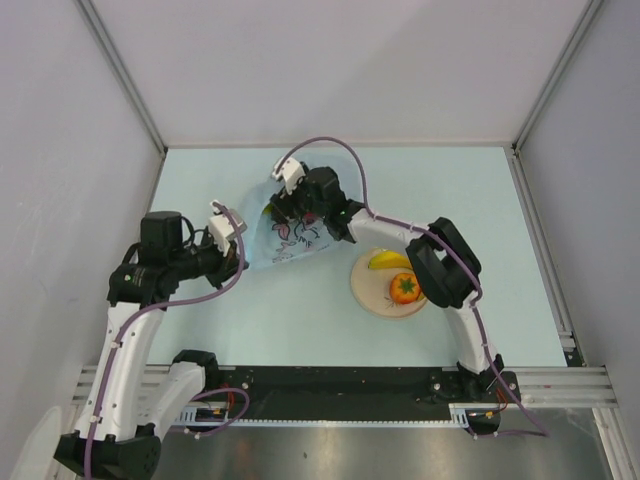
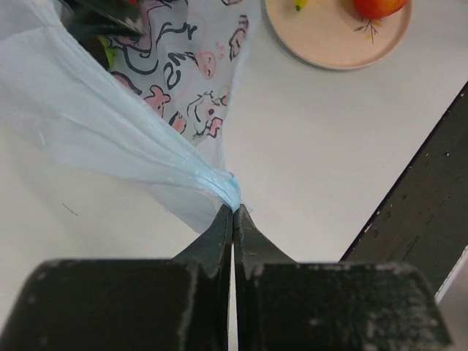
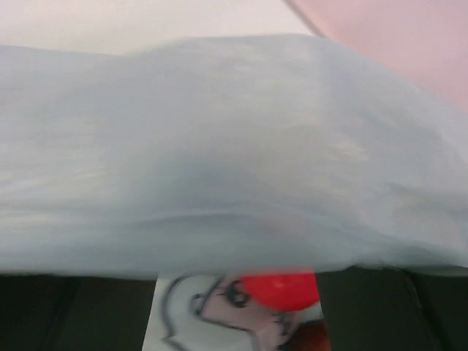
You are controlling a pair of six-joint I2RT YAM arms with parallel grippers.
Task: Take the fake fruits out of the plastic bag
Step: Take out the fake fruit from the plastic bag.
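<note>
The light-blue plastic bag with cartoon prints lies on the table left of centre. My left gripper is shut on the bag's bunched near corner, pulling the film taut. My right gripper reaches inside the bag from the right side. In its wrist view its jaws stand wide apart under the blue film. A red fruit lies between them, close to the right finger. A green fruit shows inside the bag. A yellow banana and an orange fruit rest on the plate.
The beige plate sits right of the bag, partly under my right arm's elbow. Grey walls close in the table on the left, right and far sides. A black rail runs along the near edge.
</note>
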